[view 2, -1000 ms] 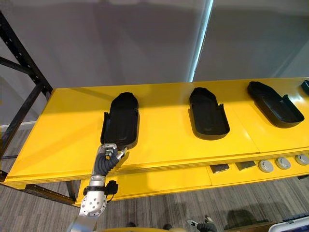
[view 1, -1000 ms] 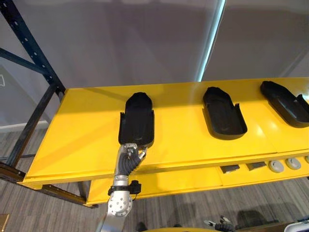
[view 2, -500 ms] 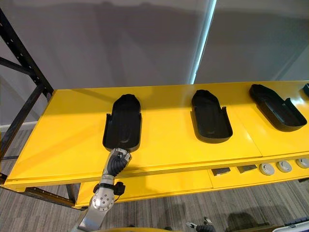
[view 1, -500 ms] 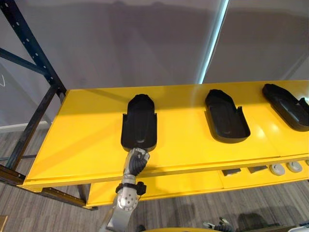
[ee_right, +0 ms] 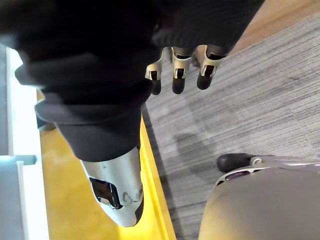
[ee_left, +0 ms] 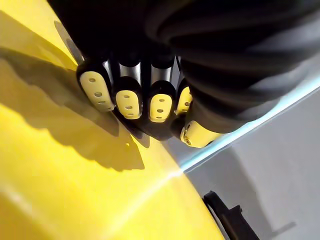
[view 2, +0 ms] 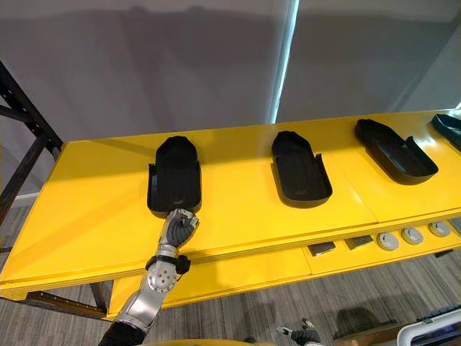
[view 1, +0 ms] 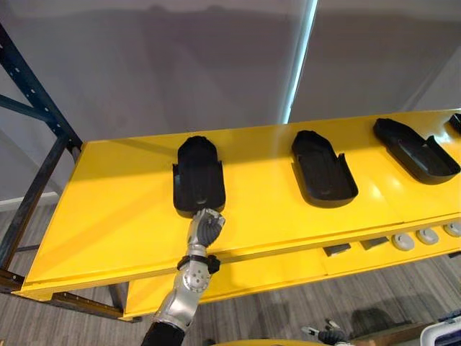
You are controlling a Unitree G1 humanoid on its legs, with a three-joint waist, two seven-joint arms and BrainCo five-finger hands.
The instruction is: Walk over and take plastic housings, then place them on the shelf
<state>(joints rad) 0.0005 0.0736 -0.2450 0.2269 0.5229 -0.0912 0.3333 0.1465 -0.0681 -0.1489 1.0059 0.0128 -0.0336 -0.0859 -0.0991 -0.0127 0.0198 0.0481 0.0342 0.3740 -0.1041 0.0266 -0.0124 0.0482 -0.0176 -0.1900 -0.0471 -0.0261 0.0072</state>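
Looking down, I see the long yellow shelf board [view 1: 108, 216], its near edge free, with wide bare room between the black plastic tub-shaped housings: the left housing [view 1: 197, 180], the middle housing [view 1: 323, 169] and the right housing [view 1: 416, 149]. A fourth housing [view 2: 450, 128] is cut off at the side. My left hand [view 1: 207, 227] sits just before the left housing's near end, fingers curled, holding nothing. My right hand [ee_right: 176, 70] hangs over the grey floor [ee_right: 260, 100], fingers relaxed.

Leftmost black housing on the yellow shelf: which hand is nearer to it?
Left. The left hand is at the near end of the housing; the right hand hangs over the floor.
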